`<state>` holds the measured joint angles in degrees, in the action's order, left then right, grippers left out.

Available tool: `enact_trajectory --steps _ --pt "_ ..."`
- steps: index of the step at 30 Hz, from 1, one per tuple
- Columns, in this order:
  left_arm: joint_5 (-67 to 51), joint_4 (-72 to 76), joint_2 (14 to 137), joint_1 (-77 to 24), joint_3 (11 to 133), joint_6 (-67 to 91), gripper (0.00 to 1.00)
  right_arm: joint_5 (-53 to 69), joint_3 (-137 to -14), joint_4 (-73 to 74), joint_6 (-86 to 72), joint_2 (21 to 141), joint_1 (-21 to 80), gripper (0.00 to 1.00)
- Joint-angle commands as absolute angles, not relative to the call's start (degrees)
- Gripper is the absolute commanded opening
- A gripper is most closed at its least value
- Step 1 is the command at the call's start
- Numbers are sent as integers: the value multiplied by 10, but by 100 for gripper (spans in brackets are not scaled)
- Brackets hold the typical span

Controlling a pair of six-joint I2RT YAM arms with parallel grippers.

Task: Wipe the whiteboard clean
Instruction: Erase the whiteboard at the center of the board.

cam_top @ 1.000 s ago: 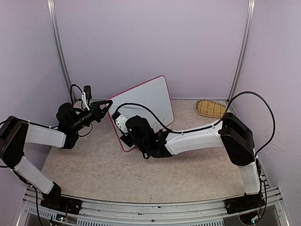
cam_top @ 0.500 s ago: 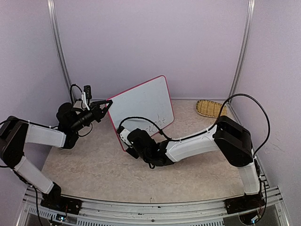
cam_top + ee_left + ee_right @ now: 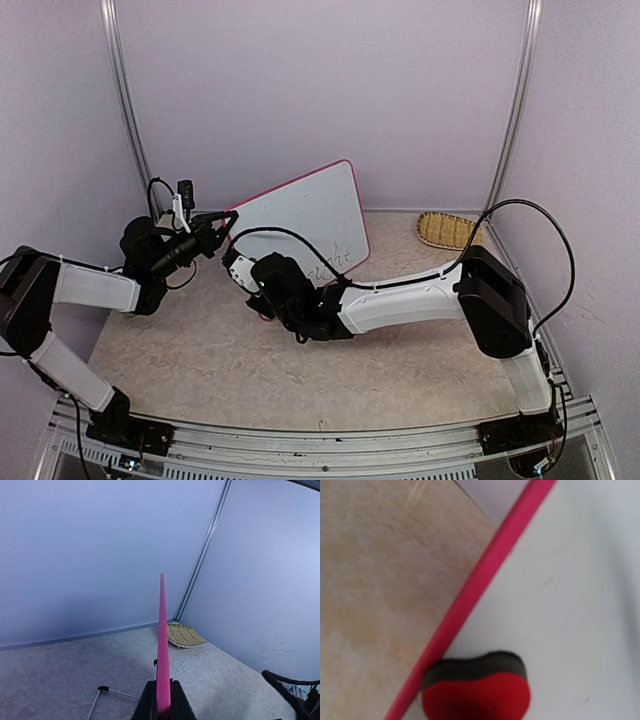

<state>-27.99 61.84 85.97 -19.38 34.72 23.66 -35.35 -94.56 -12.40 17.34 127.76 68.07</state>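
The whiteboard (image 3: 305,215), white with a pink-red frame, stands tilted on edge at the back of the table. Marker scrawl (image 3: 335,262) shows on its lower right part. My left gripper (image 3: 229,218) is shut on the board's upper left corner; in the left wrist view its black fingers (image 3: 148,704) clamp the pink frame edge (image 3: 162,630). My right gripper (image 3: 262,296) is at the board's lower left edge. It holds a red eraser (image 3: 476,687) whose black felt presses on the white surface (image 3: 570,605) beside the pink frame (image 3: 475,590). Its own fingers are hidden.
A woven straw basket (image 3: 448,230) lies at the back right by the wall post, also seen in the left wrist view as the basket (image 3: 185,636). The board's thin wire stand with a black foot (image 3: 102,688) rests on the tabletop behind it. Lilac walls close in three sides.
My right gripper with the eraser swept down along the board's lower left, then back up and left. The left gripper and the board stayed put.
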Motion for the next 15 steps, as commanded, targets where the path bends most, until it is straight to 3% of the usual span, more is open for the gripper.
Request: enact_trajectory --steps 1,7,15 --pt "-340 560 874 -210 340 227 0 -350 -976 -174 206 1287 677 18" --pt "-339 559 875 -210 341 227 0 -348 -970 -165 208 1296 676 18" --pt "-339 557 877 -209 343 227 0 -321 -874 -158 161 1287 676 17"
